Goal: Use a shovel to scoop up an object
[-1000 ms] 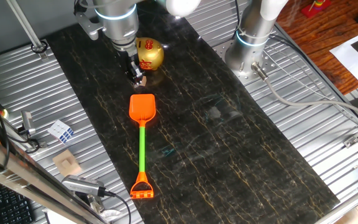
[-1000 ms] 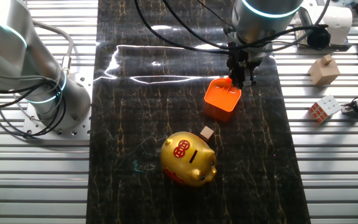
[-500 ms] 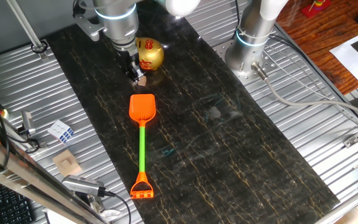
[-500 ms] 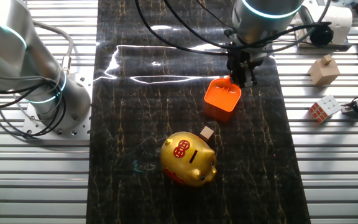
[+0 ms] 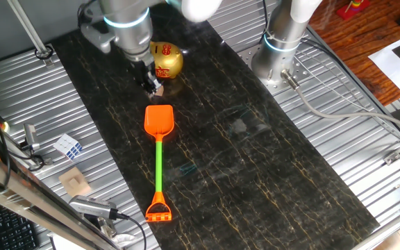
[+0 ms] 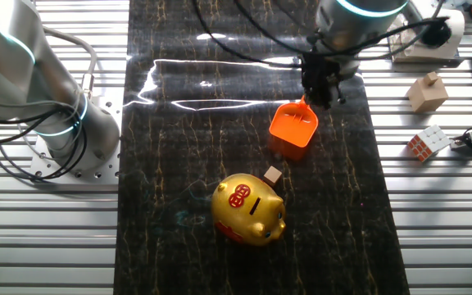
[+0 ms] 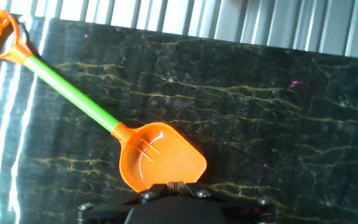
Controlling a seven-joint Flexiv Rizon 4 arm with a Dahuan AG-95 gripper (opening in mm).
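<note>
The shovel [image 5: 159, 149] lies flat on the dark mat, its orange blade [image 6: 293, 125] toward the gold pig and its orange handle at the near end. In the hand view the blade [image 7: 160, 158] sits just beyond my fingertips, and the green shaft runs off to the upper left. The object, a shiny gold piggy bank [image 5: 167, 59] with red marks, stands upright on the mat [image 6: 248, 208], apart from the blade. My gripper [image 6: 321, 97] hangs over the blade's end [image 5: 151, 85]. Its fingers [image 7: 176, 185] are shut together with nothing between them.
A small tan cube [image 6: 273, 174] lies on the mat between blade and pig. A puzzle cube [image 6: 429, 142] and a wooden block [image 6: 427, 90] sit on the slatted metal beside the mat. A second arm's base [image 6: 64, 123] stands on the other side.
The arm has shifted a little, away from the pig along the shovel's blade end. Shovel, pig and small cube have not moved.
</note>
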